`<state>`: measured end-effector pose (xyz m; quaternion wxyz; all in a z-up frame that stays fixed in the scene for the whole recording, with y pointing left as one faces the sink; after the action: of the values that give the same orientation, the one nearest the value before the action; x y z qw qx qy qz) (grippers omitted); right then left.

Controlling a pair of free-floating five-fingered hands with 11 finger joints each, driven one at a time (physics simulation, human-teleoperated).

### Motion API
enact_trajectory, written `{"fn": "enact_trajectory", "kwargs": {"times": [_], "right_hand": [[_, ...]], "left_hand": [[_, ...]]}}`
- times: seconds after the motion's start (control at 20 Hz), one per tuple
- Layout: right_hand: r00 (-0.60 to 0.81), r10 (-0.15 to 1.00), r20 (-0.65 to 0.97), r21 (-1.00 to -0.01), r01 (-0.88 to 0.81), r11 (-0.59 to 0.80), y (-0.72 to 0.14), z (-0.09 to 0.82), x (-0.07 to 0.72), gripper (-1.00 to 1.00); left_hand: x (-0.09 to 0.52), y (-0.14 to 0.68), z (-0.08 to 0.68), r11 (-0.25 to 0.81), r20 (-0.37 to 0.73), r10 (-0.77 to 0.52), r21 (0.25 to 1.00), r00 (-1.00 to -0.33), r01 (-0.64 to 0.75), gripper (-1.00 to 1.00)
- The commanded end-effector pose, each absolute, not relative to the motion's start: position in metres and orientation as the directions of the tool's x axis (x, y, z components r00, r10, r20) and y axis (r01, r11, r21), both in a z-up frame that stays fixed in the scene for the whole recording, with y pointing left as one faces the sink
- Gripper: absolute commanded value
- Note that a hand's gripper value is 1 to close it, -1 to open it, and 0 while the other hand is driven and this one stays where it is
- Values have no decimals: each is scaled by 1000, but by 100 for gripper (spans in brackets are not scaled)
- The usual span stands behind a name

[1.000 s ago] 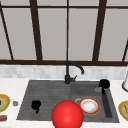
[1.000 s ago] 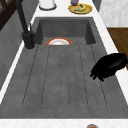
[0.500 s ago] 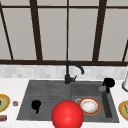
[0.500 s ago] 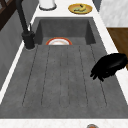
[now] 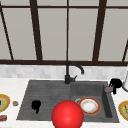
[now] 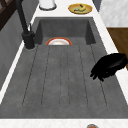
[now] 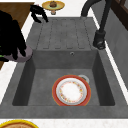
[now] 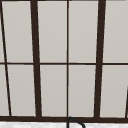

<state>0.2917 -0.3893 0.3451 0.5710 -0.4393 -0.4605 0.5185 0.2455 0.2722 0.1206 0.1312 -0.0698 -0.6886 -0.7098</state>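
Note:
My right hand (image 5: 115,83) hovers at the sink's right rim, fingers curled over a small grey-mauve object (image 5: 108,89). The right side view shows that hand (image 7: 11,37) large at the left, with the grey-mauve object (image 7: 25,55) under its fingers above the basin's edge. A white plate with an orange-red rim (image 5: 88,105) lies flat in the basin (image 7: 71,91), near the drain. My left hand (image 5: 36,105) hangs above the ribbed drainboard (image 6: 60,75) near its front edge, its fingers (image 6: 100,73) relaxed downward and holding nothing.
A red ball (image 5: 67,115) shows in the foreground of the front view, over the sink's front edge. The black faucet (image 5: 70,72) stands behind the sink. Yellow plates with food rest on the counter at left (image 5: 3,102) and right (image 5: 124,109). A white cylinder (image 6: 47,3) stands at the far right end.

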Motion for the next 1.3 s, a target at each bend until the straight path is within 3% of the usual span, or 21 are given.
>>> {"fn": "enact_trajectory", "kwargs": {"times": [0.0,0.7,1.25], "right_hand": [[96,992,81,-975,-197,99,-409,345,288,100],[97,993,62,-977,-198,81,-493,341,274,100],[148,987,60,-979,-186,87,-549,288,269,100]], "left_hand": [[246,272,121,-17,280,-90,959,-956,282,0],[246,272,121,-17,280,-90,959,-956,282,0],[246,272,121,-17,280,-90,959,-956,282,0]]}}
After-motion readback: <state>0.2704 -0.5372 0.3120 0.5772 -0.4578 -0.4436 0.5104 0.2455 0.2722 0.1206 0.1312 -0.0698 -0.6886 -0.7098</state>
